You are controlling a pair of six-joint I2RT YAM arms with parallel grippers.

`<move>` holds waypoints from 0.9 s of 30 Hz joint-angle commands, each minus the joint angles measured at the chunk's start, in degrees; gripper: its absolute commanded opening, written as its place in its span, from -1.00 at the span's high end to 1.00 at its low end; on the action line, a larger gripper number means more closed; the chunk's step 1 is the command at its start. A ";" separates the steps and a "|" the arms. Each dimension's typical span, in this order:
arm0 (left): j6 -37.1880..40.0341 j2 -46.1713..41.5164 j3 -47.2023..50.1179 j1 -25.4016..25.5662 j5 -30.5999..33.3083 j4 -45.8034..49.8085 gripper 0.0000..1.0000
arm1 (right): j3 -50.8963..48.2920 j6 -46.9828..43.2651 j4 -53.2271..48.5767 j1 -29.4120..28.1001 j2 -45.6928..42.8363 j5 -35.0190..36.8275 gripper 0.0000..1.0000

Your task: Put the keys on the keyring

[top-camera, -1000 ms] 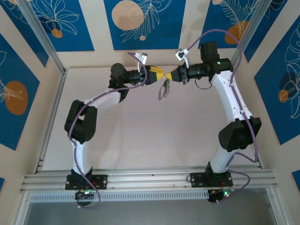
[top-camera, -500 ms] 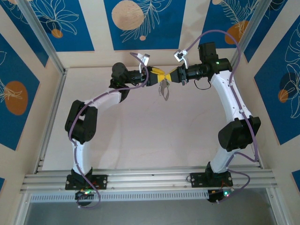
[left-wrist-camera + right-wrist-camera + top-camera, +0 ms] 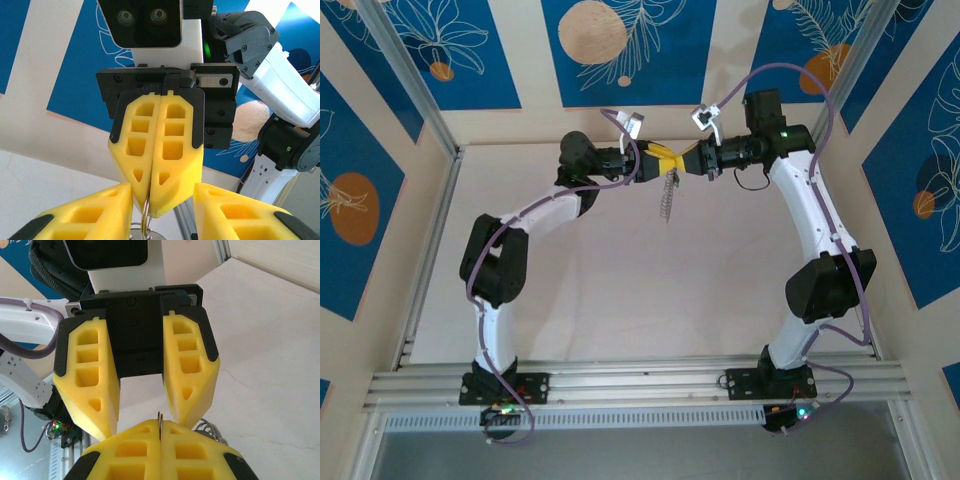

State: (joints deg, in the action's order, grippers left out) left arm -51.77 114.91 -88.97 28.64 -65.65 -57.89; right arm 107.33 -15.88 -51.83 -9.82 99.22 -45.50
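Note:
My right gripper (image 3: 684,160) (image 3: 160,425) is shut on the top edge of the keyring (image 3: 160,418), a thin metal loop nipped between its yellow fingertips. The loop hangs down from the meeting point over the back of the table, its silvery fringe (image 3: 666,197) dangling. My left gripper (image 3: 658,158) (image 3: 162,189) faces the right one tip to tip. It is open, and its two fingers (image 3: 85,215) stand either side of the right gripper's closed tips, close to them. The keyring (image 3: 144,220) shows just below those tips. The keys hang there with it.
Both arms reach to the back of the pale tabletop (image 3: 620,280), near the rear wall with blue leaf panels (image 3: 620,50). An aluminium rail (image 3: 640,385) runs along the near edge by the arm bases. A metal post (image 3: 410,80) rises at the left corner.
The left gripper has slid right until its fingers straddle the right gripper's tips, and its jaws have narrowed somewhat. The hanging keyring has swung and now hangs straighter.

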 commanded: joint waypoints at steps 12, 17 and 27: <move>-4.99 1.86 -2.41 0.51 -3.50 -7.86 0.61 | -3.05 3.52 5.39 2.00 -2.75 -3.53 1.00; -6.50 2.64 -3.28 0.78 -4.17 -9.00 0.60 | -3.52 4.47 6.66 2.18 -3.03 -4.26 1.00; -7.06 3.32 -4.52 1.47 -5.69 -9.24 0.92 | -3.96 6.11 8.83 2.18 -2.93 -4.95 1.00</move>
State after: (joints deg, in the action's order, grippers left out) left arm -58.52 118.02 -90.98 28.62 -66.52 -63.51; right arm 104.09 -10.90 -46.48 -8.05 97.91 -49.54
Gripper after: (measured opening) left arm 0.059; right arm 0.063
